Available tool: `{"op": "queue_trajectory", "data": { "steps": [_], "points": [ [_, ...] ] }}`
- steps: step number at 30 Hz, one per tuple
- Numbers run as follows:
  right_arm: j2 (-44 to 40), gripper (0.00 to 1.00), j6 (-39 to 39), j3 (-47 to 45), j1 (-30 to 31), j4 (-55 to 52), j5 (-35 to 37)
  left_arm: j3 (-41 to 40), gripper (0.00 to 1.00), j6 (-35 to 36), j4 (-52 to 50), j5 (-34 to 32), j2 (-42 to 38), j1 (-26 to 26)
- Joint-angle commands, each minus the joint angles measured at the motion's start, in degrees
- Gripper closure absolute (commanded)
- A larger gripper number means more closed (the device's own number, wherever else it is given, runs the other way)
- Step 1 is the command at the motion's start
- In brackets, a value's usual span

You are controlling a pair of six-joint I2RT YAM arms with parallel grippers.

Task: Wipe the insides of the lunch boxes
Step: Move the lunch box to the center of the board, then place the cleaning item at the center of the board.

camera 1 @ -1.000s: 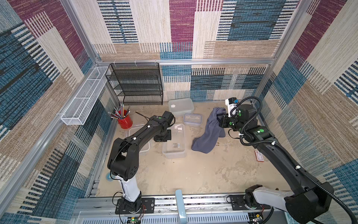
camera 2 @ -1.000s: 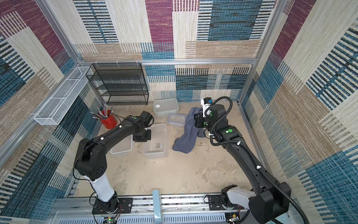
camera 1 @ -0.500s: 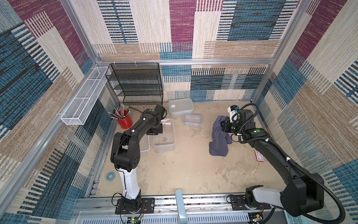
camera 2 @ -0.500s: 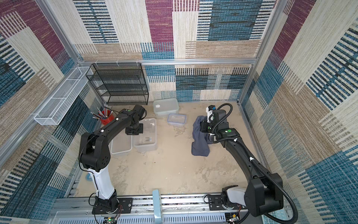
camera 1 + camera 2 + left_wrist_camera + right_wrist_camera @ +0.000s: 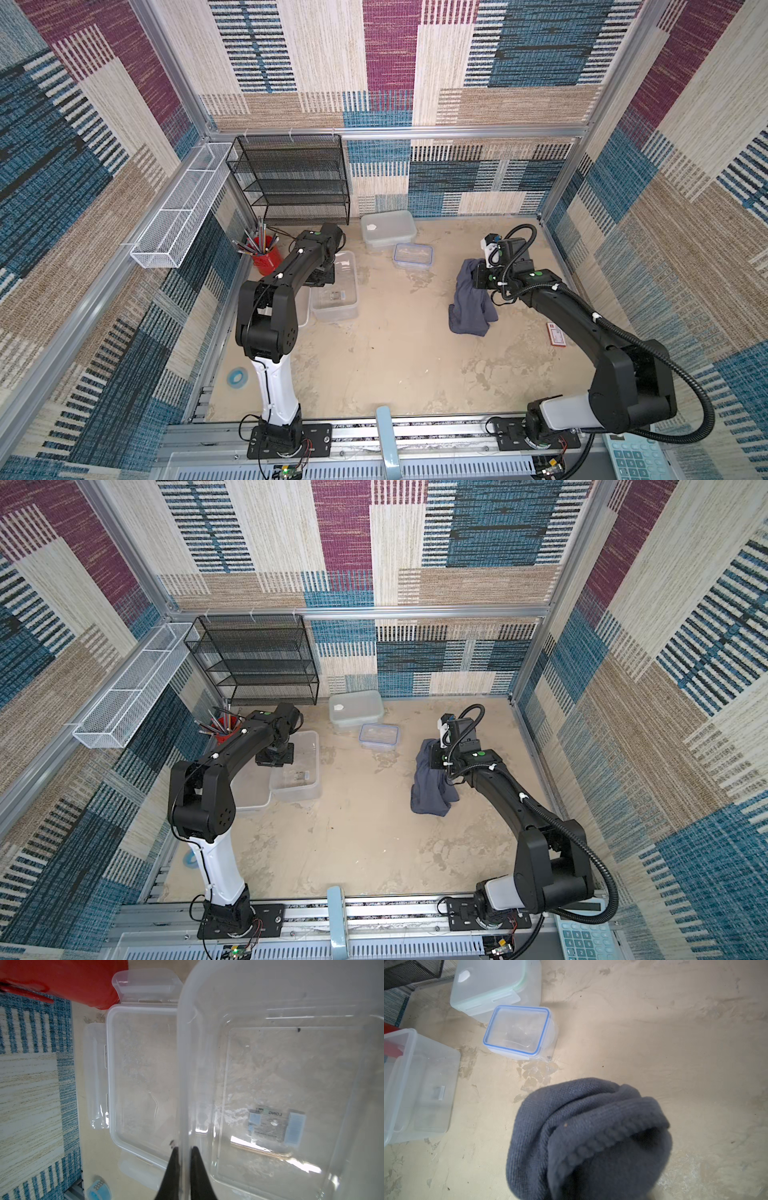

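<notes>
Wall of the large lunch box sat pinched in the left claw; the right claw, well to its right, clamped the cloth.

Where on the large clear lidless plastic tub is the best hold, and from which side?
The rim of a long side wall of the large clear lidless plastic tub, from straight above, straddling the wall: it stands upright and open, its wall is thin, and it looks too wide to span. The left gripper is shut on that wall so.
</notes>
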Motion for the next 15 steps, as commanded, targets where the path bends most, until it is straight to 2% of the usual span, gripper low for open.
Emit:
{"op": "queue_trajectory", "data": {
  "steps": [1, 10, 13, 15],
  "points": [
    [1.09, 0.95, -1.57, 0.41, 0.05, -0.75, 3.39, -0.97, 1.00, 3.60, -3.60, -6.54, -0.18, 0.67],
    [5.73, 0.85, -3.41, 2.98, 0.01, -5.81, 11.02, -0.20, 1.00, 6.64, -3.56, -9.83, 0.16, 1.39],
    [6.56, 0.75, -3.90, 4.03, 0.07, -7.58, 13.85, 0.82, 1.00, 7.56, -3.55, -9.83, 0.41, 1.66],
    [7.11, 0.62, -4.17, 4.85, 0.05, -8.72, 15.57, 1.11, 1.00, 8.05, -3.52, -9.39, 0.60, 1.82]
  ]
}}
